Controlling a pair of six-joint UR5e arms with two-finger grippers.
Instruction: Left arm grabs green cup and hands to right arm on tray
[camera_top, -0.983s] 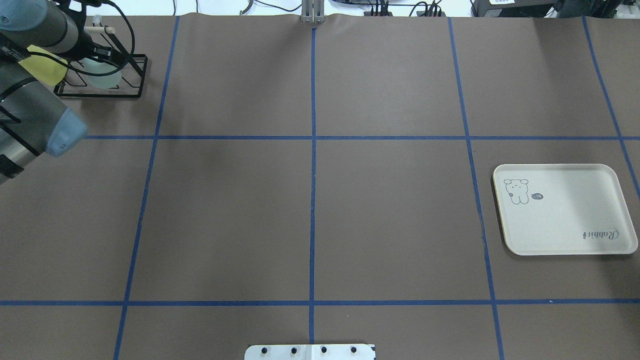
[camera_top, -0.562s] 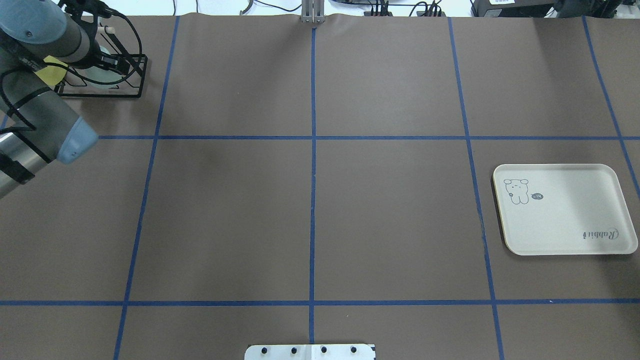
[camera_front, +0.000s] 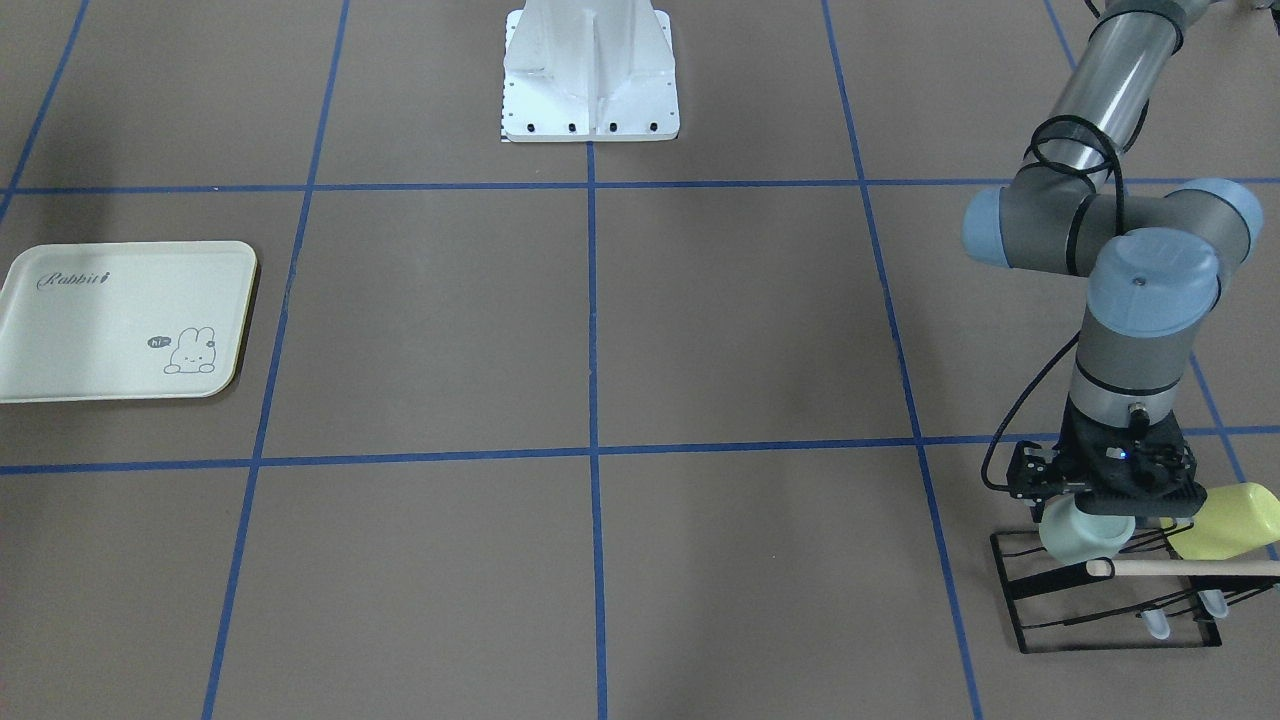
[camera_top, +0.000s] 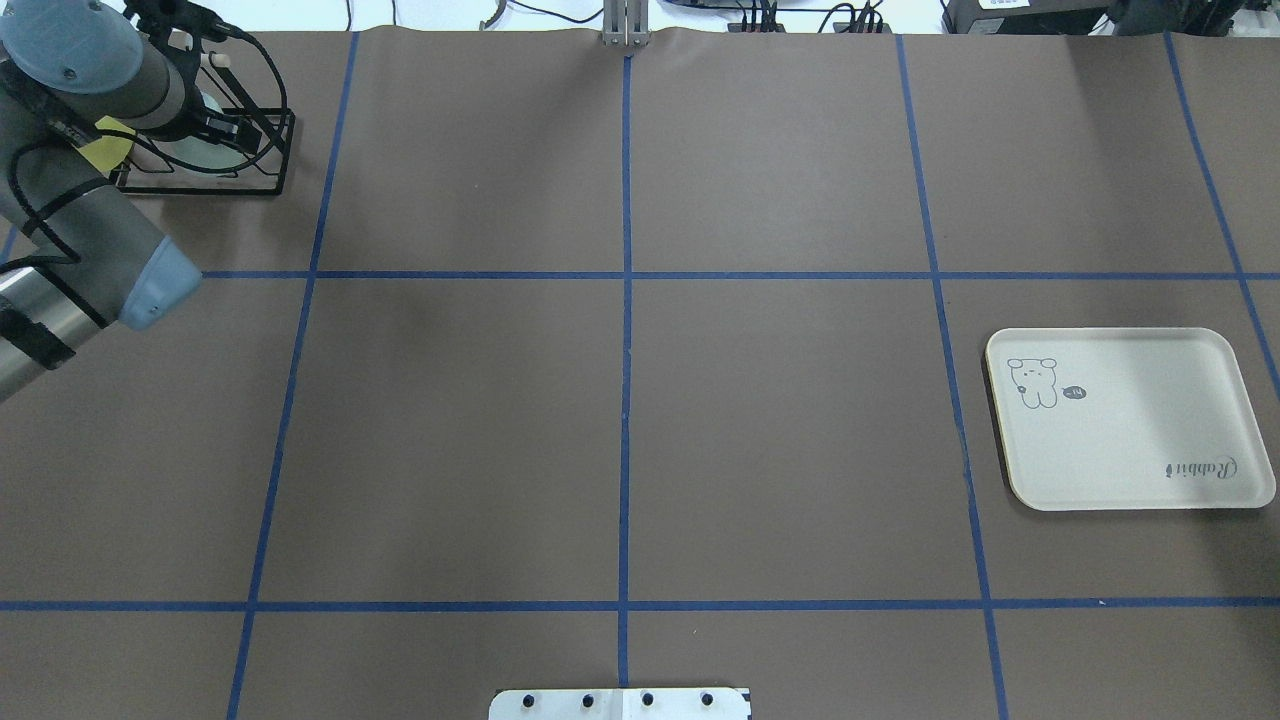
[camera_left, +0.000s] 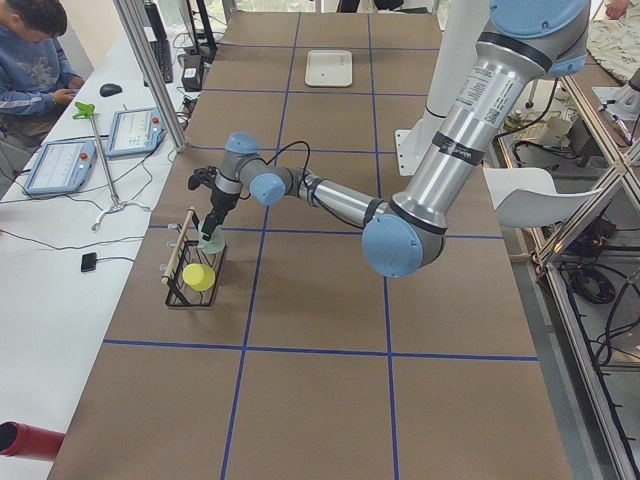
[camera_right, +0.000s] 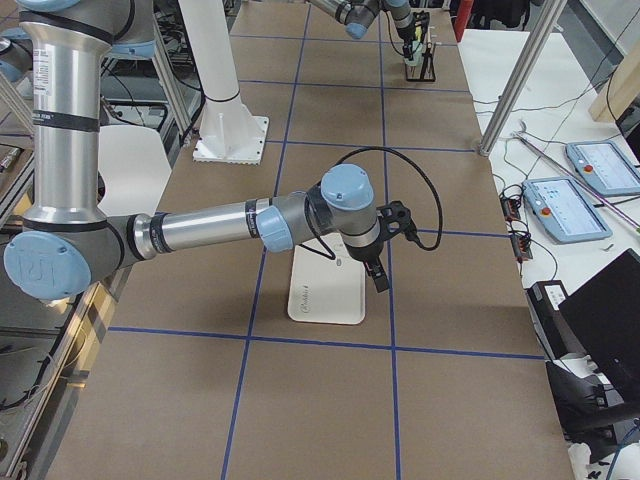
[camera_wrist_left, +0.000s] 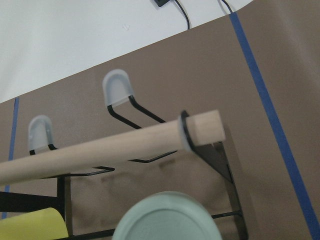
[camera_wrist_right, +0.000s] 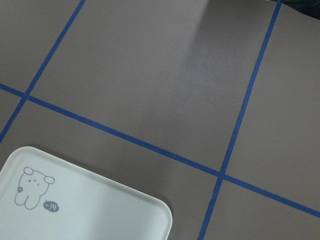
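The green cup (camera_front: 1072, 532) sits tilted on the black wire rack (camera_front: 1110, 648), directly under the left gripper (camera_front: 1108, 497), which is open. Pulling it off askew could snag the wooden dowel (camera_front: 1180, 567) or knock the neighbouring yellow-green cup (camera_front: 1235, 520).

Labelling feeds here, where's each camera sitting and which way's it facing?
Front-facing: across the table, facing the robot's base; left arm over the wire rack.
Overhead: behind the robot, looking down; left arm at left.
Exterior left: table's left end; left arm nearest.
Exterior right: table's right end; right arm nearest, near the tray.
Left wrist: down at the green cup; no fingers.
Right wrist: down at the tray's corner; no fingers.
Front-facing and overhead share the tray, mirrored.
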